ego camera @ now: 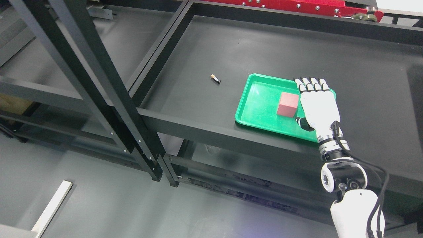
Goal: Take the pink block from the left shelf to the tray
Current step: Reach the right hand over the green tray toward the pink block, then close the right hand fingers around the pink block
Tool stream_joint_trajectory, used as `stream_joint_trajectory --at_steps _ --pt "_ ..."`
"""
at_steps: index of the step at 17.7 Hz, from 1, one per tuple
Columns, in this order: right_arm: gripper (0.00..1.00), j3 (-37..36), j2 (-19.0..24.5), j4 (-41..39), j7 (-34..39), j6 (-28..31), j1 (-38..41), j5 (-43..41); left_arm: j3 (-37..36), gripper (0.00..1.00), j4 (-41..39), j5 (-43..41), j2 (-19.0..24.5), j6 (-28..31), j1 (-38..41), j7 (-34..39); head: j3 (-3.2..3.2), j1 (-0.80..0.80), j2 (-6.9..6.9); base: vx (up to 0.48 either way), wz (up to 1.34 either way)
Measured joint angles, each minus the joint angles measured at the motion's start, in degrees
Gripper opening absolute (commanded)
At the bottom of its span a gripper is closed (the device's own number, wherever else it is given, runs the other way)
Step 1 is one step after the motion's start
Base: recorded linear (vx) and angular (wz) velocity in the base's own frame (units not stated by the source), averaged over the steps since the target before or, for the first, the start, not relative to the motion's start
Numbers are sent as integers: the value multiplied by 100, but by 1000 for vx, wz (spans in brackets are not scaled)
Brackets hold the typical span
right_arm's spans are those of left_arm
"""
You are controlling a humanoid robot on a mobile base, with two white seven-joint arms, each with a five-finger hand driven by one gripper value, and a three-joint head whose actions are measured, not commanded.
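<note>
Since block [288, 104] sits in tray [257, 109], right hand [318, 104] just right of it, fingers apart, empty: lift straight up, don't nudge it.

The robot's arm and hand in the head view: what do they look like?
Only the right arm shows. Its hand is white with five jointed fingers that have black tips and bands. A silver-and-black ringed wrist joins a round white joint and white forearm shell, with black cables running alongside.
</note>
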Motion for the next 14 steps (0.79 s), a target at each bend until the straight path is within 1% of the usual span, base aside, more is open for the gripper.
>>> stream_joint_trajectory --at_steps 5,11,14 --pt "100 156 0 270 524 -196 -105 -176 0 100 0 0 0 0 0 0 0 0 0 148 -26" --pt "100 273 0 609 900 -277 -106 -305 0 100 0 0 0 0 0 0 0 0 0 100 -27" --pt "100 306 0 742 974 -291 -106 -387 0 100 0 0 0 0 1 0 0 0 0 78 -58"
